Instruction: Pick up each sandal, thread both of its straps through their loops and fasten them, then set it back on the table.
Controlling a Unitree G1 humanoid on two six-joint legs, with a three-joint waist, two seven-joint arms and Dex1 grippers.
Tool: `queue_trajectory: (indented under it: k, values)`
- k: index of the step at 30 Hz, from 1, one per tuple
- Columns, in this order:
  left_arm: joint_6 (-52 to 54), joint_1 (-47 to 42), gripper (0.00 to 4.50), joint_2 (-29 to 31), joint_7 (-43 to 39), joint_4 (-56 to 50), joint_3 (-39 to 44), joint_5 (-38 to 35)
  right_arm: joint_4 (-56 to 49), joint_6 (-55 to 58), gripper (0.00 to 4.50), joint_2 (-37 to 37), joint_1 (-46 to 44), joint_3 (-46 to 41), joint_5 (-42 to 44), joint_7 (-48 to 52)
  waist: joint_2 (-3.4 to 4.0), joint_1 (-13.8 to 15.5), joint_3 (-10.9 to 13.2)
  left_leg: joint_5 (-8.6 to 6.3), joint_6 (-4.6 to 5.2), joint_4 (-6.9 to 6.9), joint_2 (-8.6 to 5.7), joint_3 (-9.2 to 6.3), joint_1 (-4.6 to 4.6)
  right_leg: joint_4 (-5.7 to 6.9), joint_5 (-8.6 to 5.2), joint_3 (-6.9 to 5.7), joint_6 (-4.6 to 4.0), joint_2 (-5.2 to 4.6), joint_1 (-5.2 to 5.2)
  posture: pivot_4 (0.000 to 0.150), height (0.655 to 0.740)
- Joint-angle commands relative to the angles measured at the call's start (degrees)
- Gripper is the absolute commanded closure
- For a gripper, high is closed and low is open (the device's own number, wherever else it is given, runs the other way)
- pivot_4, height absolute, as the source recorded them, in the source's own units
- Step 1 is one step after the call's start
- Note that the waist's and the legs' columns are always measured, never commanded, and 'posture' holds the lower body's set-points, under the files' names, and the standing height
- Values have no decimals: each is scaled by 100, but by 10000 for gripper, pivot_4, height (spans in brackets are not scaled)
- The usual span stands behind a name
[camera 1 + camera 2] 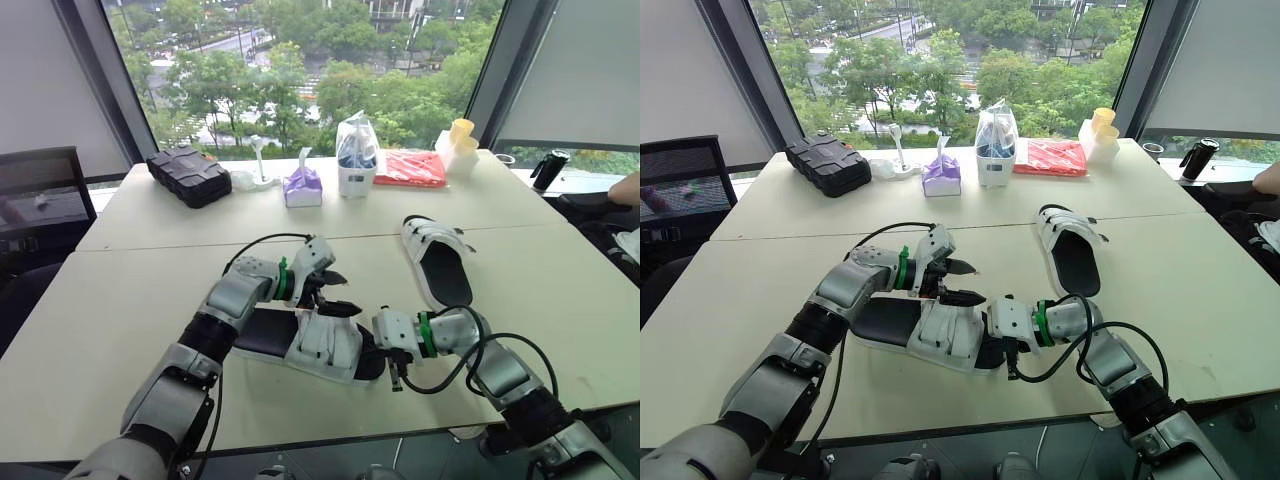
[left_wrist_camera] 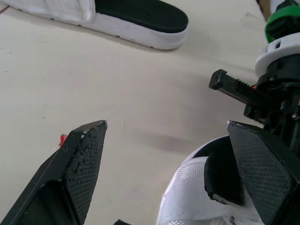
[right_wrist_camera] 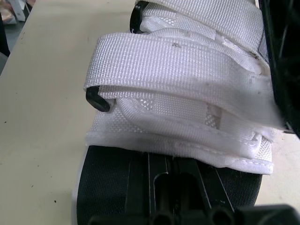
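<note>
two sandals sit on the cream table [image 1: 110, 320] by windows [image 1: 300, 60]; left hand [image 1: 347, 293] spread above the near one

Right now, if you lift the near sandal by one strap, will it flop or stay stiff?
The near sandal is probably stiff: its sole looks thick. Its woven straps look soft, so they'd likely bend. Lying flat, it should slide rather than tip.

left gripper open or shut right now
Open. The left gripper shows its two fingers wide apart in the left wrist view, with table and part of the near sandal between them.
</note>
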Motion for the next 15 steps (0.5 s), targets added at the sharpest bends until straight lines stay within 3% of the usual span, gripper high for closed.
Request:
queue_trajectory:
  k: [1, 15]
  values:
    - [344, -267, 2866, -13, -129, 25, 280, -283, 390, 209, 45000, 15, 260, 451, -429, 30, -2, -3, 1, 0, 0, 0, 0, 0, 0, 1, 0, 0, 0, 1, -1, 1500, 7400]
    - [978, -130, 2866, 291, -760, -446, 151, -530, 443, 201, 45000, 37, 208, 455, -430, 42, -3, -16, 2, 0, -1, -1, 1, -1, -1, 3, 1, 1, 0, 2, -3, 1500, 7400]
